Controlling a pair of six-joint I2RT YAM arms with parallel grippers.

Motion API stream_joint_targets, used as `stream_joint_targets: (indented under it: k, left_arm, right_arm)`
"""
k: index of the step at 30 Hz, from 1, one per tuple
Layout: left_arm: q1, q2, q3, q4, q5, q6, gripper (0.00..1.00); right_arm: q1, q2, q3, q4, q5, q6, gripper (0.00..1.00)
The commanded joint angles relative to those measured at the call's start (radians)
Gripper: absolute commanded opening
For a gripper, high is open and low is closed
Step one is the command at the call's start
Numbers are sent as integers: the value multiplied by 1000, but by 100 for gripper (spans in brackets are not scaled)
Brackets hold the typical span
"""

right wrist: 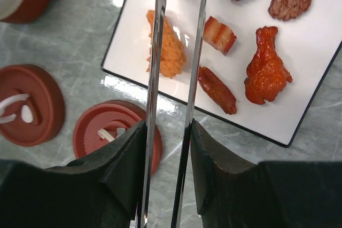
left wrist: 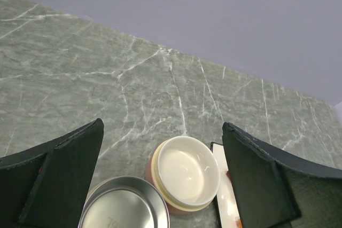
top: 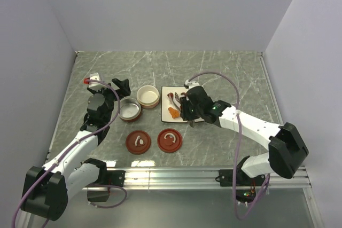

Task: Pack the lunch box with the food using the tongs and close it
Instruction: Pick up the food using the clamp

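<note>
I am holding the tongs [right wrist: 154,78] in the half-closed right gripper [right wrist: 168,132], tips over the food [right wrist: 170,52] at upper frame; the left gripper [left wrist: 163,132] is hanging wide open, empty.

Lunch set on the table [top: 214,73] before my two arms: the plate [right wrist: 299,94] lies right of centre with the food [right wrist: 166,46] spread on it. The tongs [right wrist: 155,78], between the fingers of my right gripper [right wrist: 167,129], reach in over the plate's near edge. Just left of the plate stands the far bowl [top: 148,96]; the near bowl [top: 130,109] sits just beside it, further left. The left lid [top: 138,142] and right lid [top: 170,140] lie side by side in front of them.
</note>
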Motion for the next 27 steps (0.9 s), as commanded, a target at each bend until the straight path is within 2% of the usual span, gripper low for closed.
stream_joint_targets:
  k: [1,9,15,27]
  left_arm:
    - [6,-30,20,32,9,3,99]
    - [8,-29,15,39,7,1,99]
    - [9,-33,13,40,4,3,99]
    - [11,-40,10,40,7,0,100]
  right_arm:
    - [9,29,37,-2,31,5,44]
    - [15,69,57,14,5,-6,43]
    - [15,95,87,-3,29,-12,20]
    - [17,57,190,-63,83,-47,19]
